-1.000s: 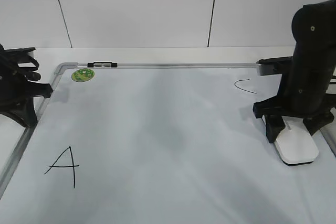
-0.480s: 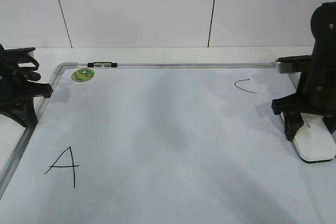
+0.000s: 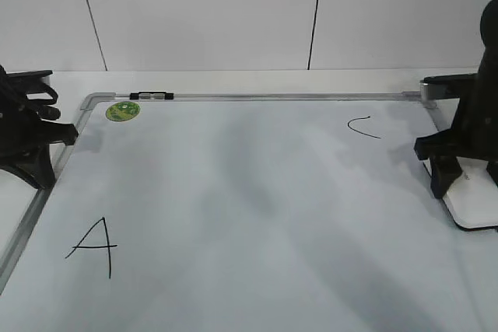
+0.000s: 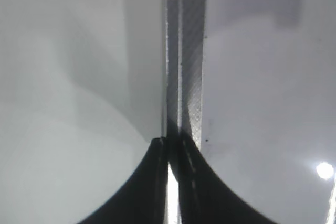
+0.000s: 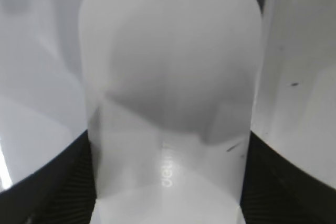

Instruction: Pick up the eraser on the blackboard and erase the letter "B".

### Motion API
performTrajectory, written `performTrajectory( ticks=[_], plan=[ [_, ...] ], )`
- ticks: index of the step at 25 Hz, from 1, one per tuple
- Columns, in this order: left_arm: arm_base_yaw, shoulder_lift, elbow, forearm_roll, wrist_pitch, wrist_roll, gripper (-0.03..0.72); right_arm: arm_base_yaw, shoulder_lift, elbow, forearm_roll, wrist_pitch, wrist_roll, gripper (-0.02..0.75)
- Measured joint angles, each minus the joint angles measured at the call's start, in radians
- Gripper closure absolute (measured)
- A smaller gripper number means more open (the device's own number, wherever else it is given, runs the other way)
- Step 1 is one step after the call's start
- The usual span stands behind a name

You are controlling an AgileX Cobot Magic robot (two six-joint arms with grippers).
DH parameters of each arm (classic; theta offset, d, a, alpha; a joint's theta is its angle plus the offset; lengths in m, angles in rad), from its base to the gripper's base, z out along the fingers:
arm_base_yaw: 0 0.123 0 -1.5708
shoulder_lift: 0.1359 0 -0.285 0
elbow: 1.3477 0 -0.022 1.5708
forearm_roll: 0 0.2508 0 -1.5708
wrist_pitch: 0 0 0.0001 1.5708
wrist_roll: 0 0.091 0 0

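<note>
The white eraser (image 3: 476,206) lies flat on the whiteboard (image 3: 257,176) at its right edge. My right gripper (image 3: 467,184) is shut on it, a jaw against each long side. In the right wrist view the eraser (image 5: 170,77) fills the frame between the black jaws (image 5: 168,182). No letter "B" shows on the board; only a black "A" (image 3: 95,245) and a small "C" (image 3: 363,127) are visible. My left gripper (image 3: 35,138) is shut and empty, over the board's grey left frame (image 4: 186,77), as the left wrist view (image 4: 173,150) shows.
A round green sticker (image 3: 122,111) and a small black-and-silver marker (image 3: 152,96) sit at the board's far left corner. The board's grey frame (image 3: 272,97) runs along the back. A white wall stands behind the table.
My right gripper has slid to the right with the eraser, from near the "C" to the board's right edge. The left arm has not moved.
</note>
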Motion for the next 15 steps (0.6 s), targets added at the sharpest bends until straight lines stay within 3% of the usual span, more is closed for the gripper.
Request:
performTrajectory(
  ticks=[10,15],
  plan=[
    [0.0,0.0,0.0,0.0,0.0,0.0,0.672,-0.004,0.018,-0.061,0.012,0.034,-0.031,0.199],
    [0.0,0.0,0.0,0.0,0.0,0.0,0.672,-0.048,0.029,-0.061,0.075,0.028,-0.065,0.199]
  ],
)
